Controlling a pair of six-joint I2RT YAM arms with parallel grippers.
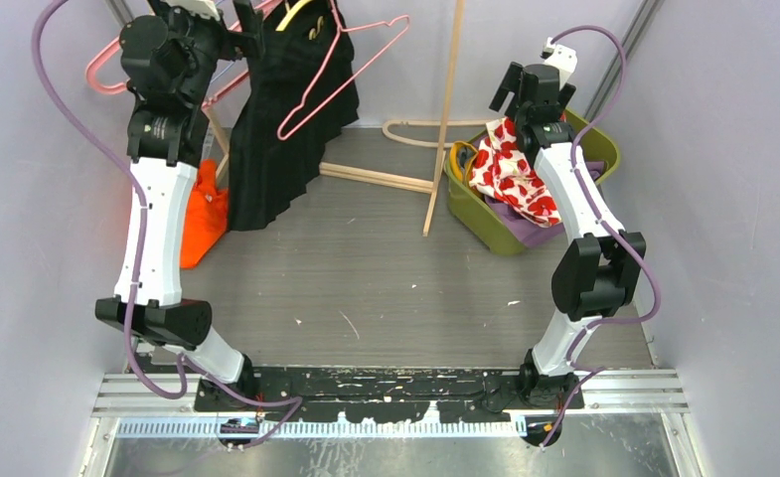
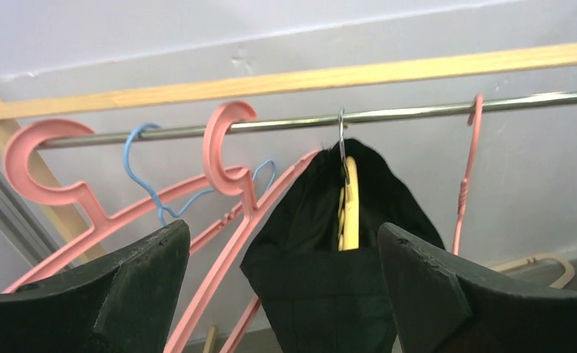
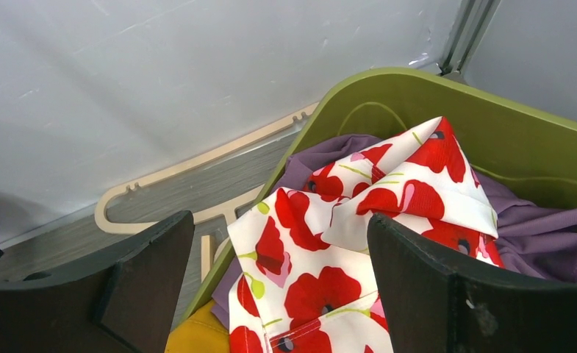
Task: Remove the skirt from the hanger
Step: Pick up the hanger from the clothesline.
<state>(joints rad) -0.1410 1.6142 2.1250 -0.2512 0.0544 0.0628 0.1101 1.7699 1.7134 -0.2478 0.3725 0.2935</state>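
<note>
I aim the left fingers [image 2: 138, 279], released, at the skirt [image 2: 307, 220] at eleven o'clock to free it from its yellow hanger [image 2: 350, 206]; right fingers [image 3: 145, 265], released, wait over the bin [image 3: 388, 92].

Black skirt [image 1: 286, 139] hangs on yellow hanger [image 1: 294, 14]; left gripper [image 1: 238, 30] just beside its top; right gripper [image 1: 535, 107] above floral cloth [image 1: 510, 171] in green basket [image 1: 480, 224]; orange cloth [image 1: 205, 209] on surface [image 1: 366, 278]
</note>
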